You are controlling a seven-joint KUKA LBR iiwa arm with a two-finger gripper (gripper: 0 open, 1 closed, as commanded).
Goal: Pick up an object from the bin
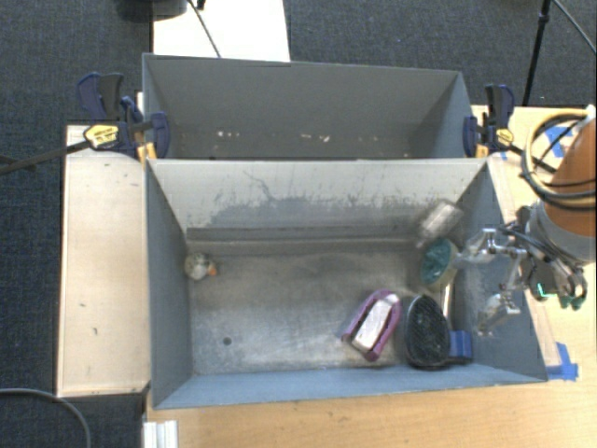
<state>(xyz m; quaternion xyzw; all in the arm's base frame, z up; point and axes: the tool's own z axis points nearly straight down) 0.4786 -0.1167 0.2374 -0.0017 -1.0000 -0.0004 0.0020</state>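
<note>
My gripper (489, 281) hangs over the bin's right sloping wall, open, with nothing between its metal fingers (482, 246). Just left of it lies a teal rounded thing (436, 260), and above that a grey-silver block (439, 218) leans on the back wall. Below the teal thing, on the floor by the front wall, rests a black oval brush with a blue handle end (428, 331). A purple and white flat package (374, 324) lies tilted to the left of the brush.
A small pale thing with an orange spot (198, 268) sits alone at the floor's far left. The arm with its orange cover and cables comes in over the right rim.
</note>
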